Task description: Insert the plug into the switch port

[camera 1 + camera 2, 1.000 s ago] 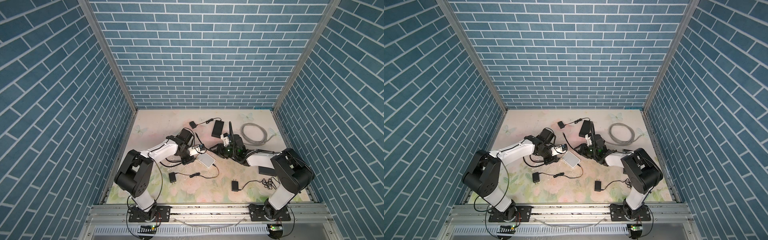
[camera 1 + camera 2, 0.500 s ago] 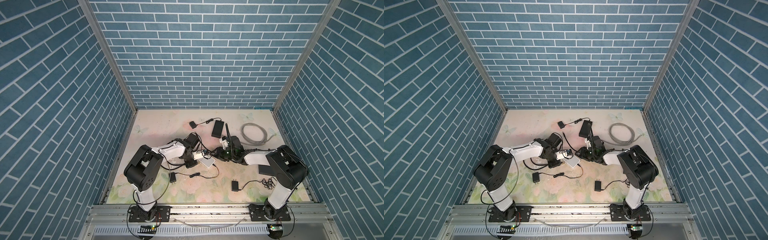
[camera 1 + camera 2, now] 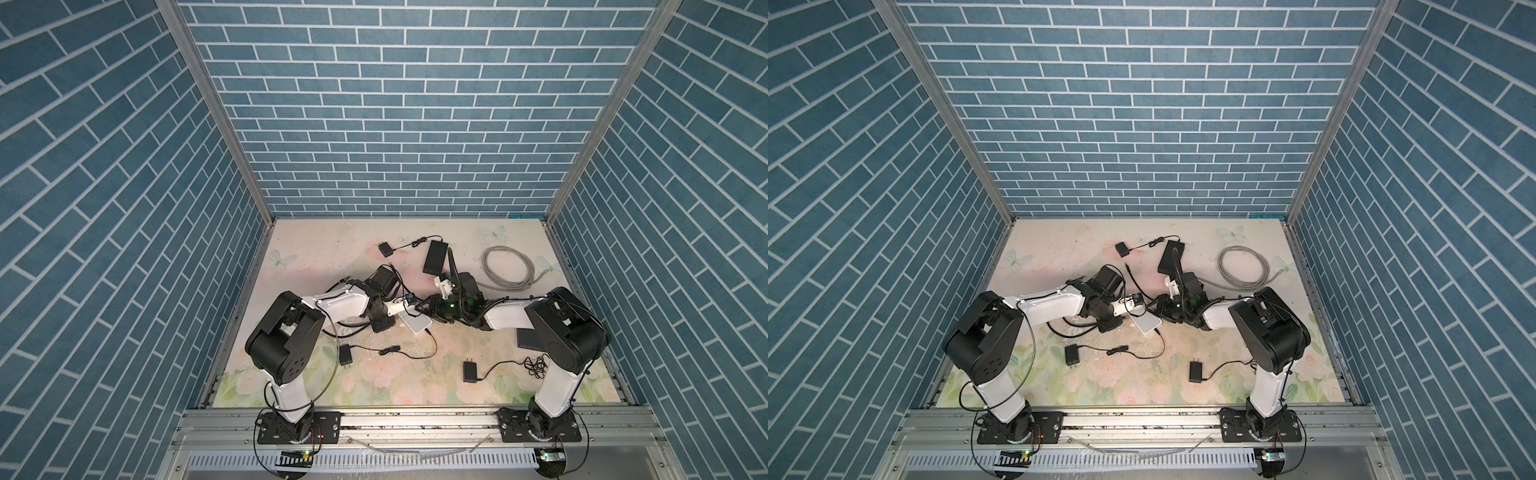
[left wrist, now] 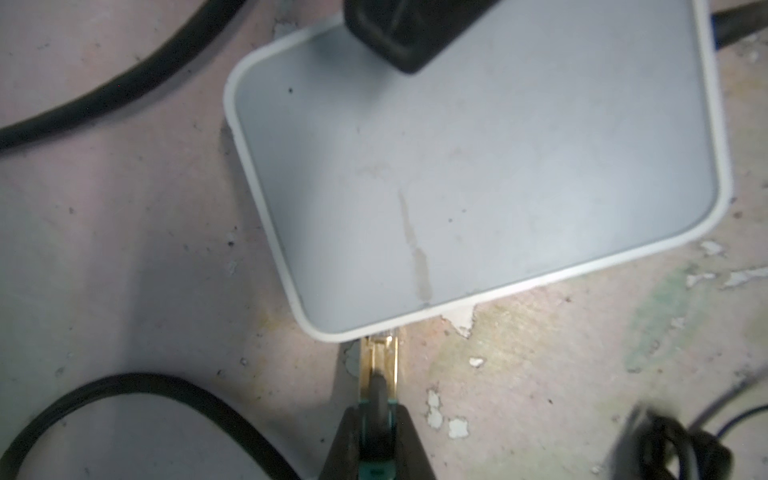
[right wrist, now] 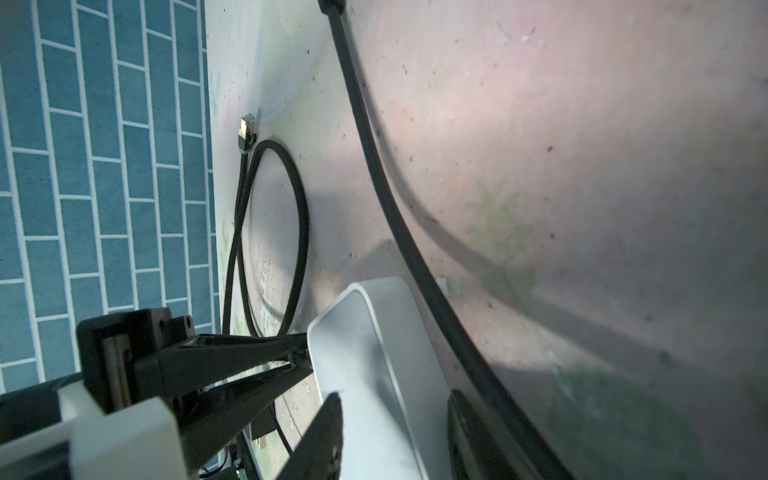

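The white switch (image 3: 417, 323) (image 3: 1148, 323) lies at the middle of the table. My left gripper (image 4: 378, 415) is shut on the cable's gold-and-clear plug (image 4: 379, 357), whose tip meets the side edge of the switch (image 4: 478, 174). The port itself is hidden under the rim. In both top views the left gripper (image 3: 409, 306) (image 3: 1140, 308) comes in from the left. My right gripper (image 5: 395, 399) (image 3: 428, 309) straddles the switch (image 5: 374, 374) from the right, one finger on the top face and the other outside its edge.
A black cable (image 5: 395, 216) runs past the switch, and a loop of it ends in another plug (image 5: 246, 124). Two black power adapters (image 3: 345, 356) (image 3: 469, 371) lie towards the front. A grey cable coil (image 3: 509, 268) and a black box (image 3: 435, 257) sit behind.
The left arm has swung its elbow in and lowered the plug a little at the switch's edge. The right gripper has come down a little at the switch.
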`<state>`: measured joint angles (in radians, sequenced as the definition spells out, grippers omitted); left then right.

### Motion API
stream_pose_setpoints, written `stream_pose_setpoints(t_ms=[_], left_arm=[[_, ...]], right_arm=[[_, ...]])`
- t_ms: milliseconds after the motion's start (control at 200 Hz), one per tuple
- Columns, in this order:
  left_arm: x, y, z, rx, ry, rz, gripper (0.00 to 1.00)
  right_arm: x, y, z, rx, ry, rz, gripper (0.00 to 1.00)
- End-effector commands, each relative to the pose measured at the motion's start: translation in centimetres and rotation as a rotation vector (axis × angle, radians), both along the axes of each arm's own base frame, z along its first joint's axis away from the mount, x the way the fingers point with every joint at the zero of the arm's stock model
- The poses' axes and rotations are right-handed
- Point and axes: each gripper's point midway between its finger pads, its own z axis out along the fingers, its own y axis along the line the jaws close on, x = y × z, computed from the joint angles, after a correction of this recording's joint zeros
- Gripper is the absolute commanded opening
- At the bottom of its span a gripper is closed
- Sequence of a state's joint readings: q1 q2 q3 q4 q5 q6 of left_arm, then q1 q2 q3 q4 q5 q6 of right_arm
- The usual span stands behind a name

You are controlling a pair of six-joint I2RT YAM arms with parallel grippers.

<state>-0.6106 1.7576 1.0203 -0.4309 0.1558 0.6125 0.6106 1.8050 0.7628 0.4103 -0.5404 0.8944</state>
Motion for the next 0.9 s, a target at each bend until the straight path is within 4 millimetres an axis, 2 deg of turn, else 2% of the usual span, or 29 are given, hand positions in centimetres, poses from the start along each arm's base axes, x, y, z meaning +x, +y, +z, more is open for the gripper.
stream_pose_setpoints(t_ms=[0,165,410,665,760,895], left_arm=[[-0.2,-0.5,1.2,-0.008,-0.026,-0.003,0.12],[0.2,-1.8,2.3,-0.041,-0.054,0.021,0.13],[0.9,-2.6,1.6,0.001,-0.057,0.031,0.13],[0.2,-4.5,3.0,-0.084,-0.064,-0.045,0.12],[-0.6,-3.6,1.8,-0.023,-0.023,-0.08,0.12],[-1.2,-0.6,-1.3,0.152,0.018,-0.095,0.1]], right_arm=[[0.0,0.3,-0.2,0.018,0.029,-0.021,0.42],[-0.1,0.3,0.0,0.036,0.045,-0.034,0.42],[-1.1,-0.1,-0.2,0.044,0.057,-0.024,0.42],[-1.3,0.2,-0.9,0.072,0.074,0.011,0.42],[-1.2,-0.2,-1.2,0.06,0.075,-0.002,0.42],[-1.1,-0.9,-1.6,0.033,0.077,-0.035,0.42]])
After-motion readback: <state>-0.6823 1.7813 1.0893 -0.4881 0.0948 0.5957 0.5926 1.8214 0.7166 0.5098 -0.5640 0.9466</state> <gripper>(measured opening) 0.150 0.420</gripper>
